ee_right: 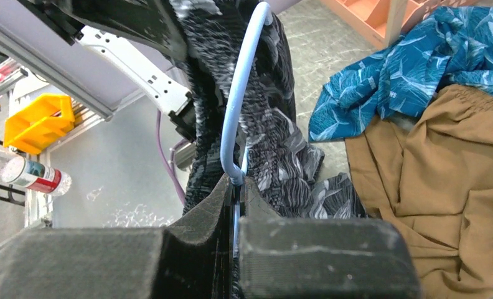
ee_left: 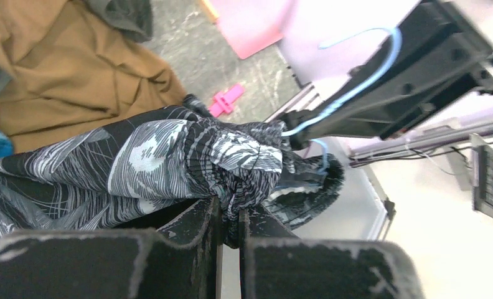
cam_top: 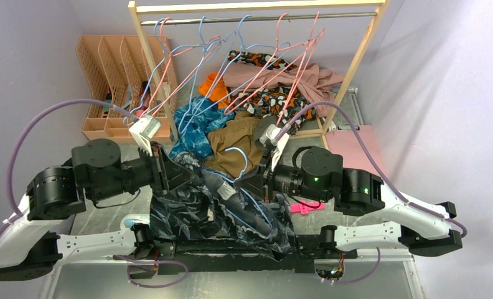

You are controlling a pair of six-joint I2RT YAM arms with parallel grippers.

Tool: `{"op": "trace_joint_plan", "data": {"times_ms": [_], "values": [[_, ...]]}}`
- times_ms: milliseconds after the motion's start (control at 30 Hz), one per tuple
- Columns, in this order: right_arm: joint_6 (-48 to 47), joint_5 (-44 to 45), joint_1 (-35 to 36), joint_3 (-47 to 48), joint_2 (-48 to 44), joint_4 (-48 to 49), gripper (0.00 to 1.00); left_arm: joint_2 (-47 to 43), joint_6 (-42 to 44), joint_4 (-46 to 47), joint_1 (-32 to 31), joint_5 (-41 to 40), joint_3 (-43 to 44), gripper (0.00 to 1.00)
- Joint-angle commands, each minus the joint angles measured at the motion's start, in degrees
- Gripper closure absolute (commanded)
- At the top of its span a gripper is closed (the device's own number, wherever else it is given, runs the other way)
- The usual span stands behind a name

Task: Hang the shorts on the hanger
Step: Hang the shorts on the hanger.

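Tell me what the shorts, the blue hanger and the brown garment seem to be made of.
The shorts: thin woven cloth, probably synthetic, with a slight sheen; it bunches in fine crisp folds. The hanger: likely wire under a smooth pale-blue coating; thin, round, evenly bent. The brown garment: matte, softer cloth, perhaps cotton; broad loose creases, gathered waistband.

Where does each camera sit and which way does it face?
Top external: above and behind the bases, looking down on the table and clothes rack; both arms show.
Left wrist: on the left arm, looking along the left hand, shut on the shorts.
Right wrist: on the right arm, looking along the right hand, shut on the blue hanger.
Shared: both wrist views show the shorts, blue hanger and brown garment.
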Motion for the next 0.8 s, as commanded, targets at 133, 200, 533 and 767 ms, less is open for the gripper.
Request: {"op": "trace_joint_plan", "data": {"times_ms": [133,200,533,767], "values": [[-1.45,-9.36,-0.09,0.76,1.02,4.73,1.00,4.12,3.61,7.57,0.12,10.39,1.09,0.93],[-1.70,-11.47,-0.09,0.74,0.95,6.54,1.00,6.39,4.44,7.18,0.11,11.26,1.92,0.93],[-0.18,-13.14,-0.09,-1.27,-3.72,8.78,1.00,7.70,5.44,4.84,0.12,6.60,7.66,0.39],[0.78,-12.09,-0.09,-4.39,-7.01,12.30,1.00,6.26,6.17,7.68,0.10,10.75,7.13,0.00]]}}
